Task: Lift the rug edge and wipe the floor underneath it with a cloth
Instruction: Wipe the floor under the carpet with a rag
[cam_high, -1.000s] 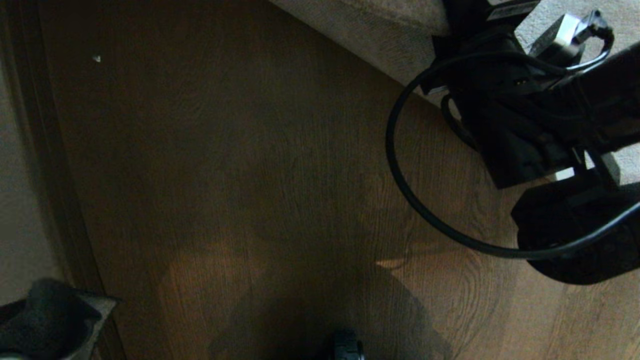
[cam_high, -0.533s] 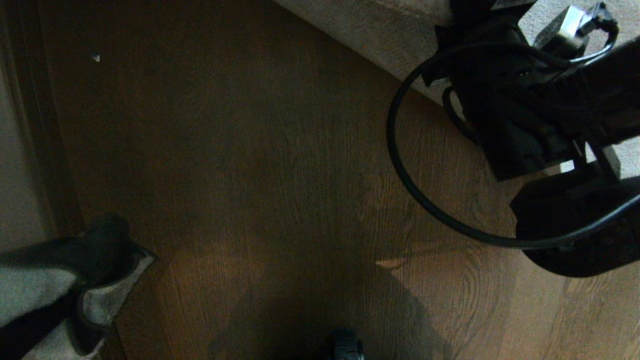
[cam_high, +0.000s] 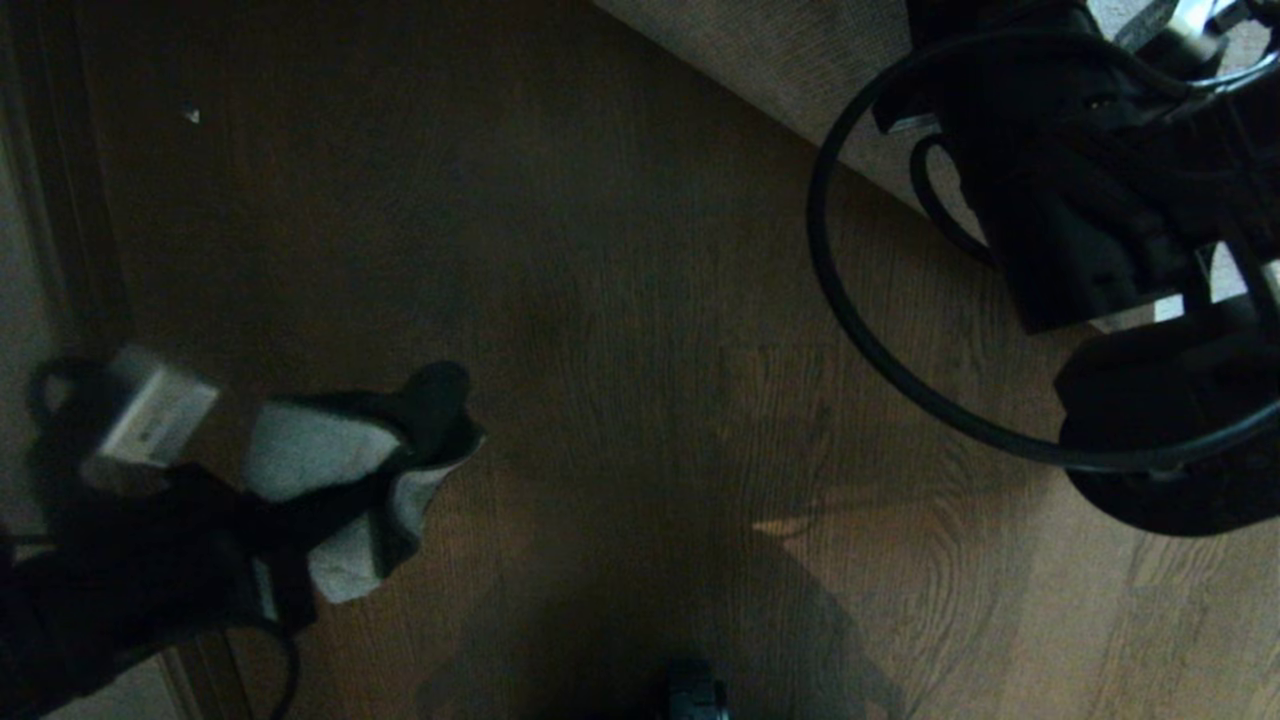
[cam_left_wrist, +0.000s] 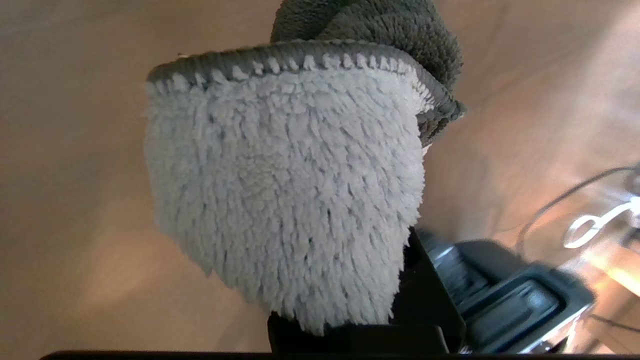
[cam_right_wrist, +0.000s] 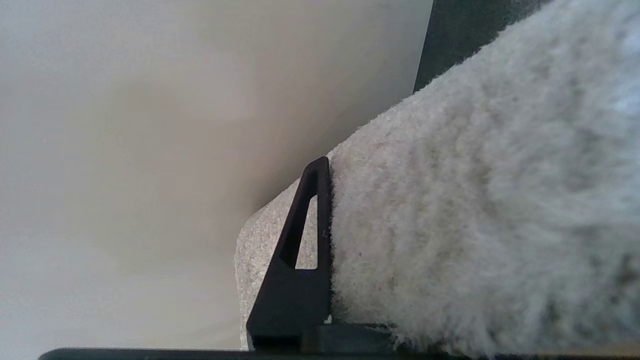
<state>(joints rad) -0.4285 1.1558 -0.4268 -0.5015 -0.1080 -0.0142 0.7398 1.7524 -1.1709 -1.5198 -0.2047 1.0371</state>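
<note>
I am in a home room: brown wood-plank floor (cam_high: 620, 300) under me, plush rug (cam_right_wrist: 475, 225) at far right.

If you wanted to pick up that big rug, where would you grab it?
At the rug edge, coming in from the bare floor side. The border is thin enough for a claw to pinch pile on one face and flat backing on the other, as the right claw does now. The left claw carries the cloth.

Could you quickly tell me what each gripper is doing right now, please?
Left gripper: shut on the cloth, above the floor.
Right gripper: shut on the rug edge, holding it up.
</note>
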